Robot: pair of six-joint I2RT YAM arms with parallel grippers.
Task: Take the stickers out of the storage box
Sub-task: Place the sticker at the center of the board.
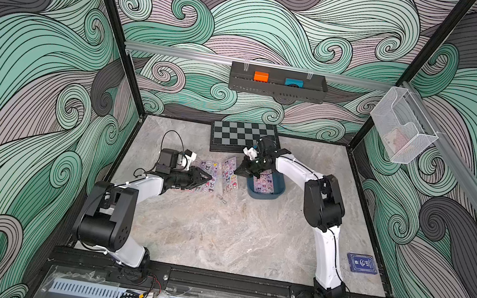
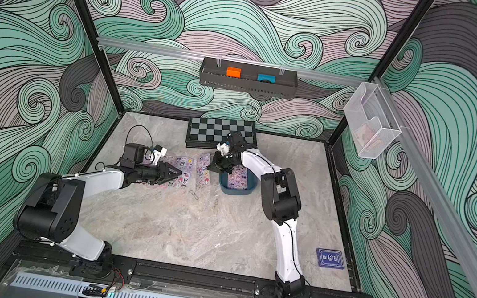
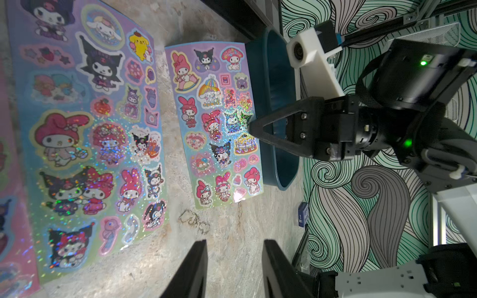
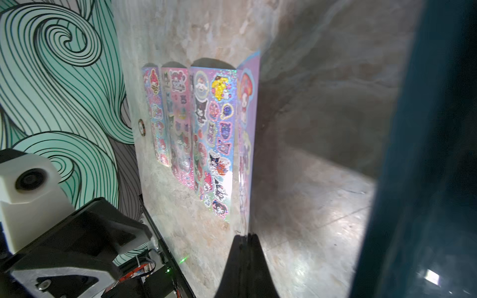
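The storage box (image 1: 262, 196) (image 2: 235, 192), a teal-blue tub, stands right of centre on the table, with stickers (image 1: 263, 181) lying inside it. My right gripper (image 1: 237, 171) (image 4: 245, 236) hovers at the tub's left rim, shut on the edge of one sticker sheet (image 3: 216, 123) (image 4: 247, 108), which slants down beside the tub. Other sticker sheets (image 1: 208, 166) (image 3: 85, 129) lie flat on the table to the left. My left gripper (image 1: 208, 179) (image 3: 235, 258) hangs low over them, open, nothing between its fingers.
A chessboard (image 1: 243, 137) lies against the back wall just behind the right arm. A dark blue card box (image 1: 363, 263) sits at the right table edge. On the walls hang a black tray (image 1: 277, 91) and a clear bin (image 1: 402, 127).
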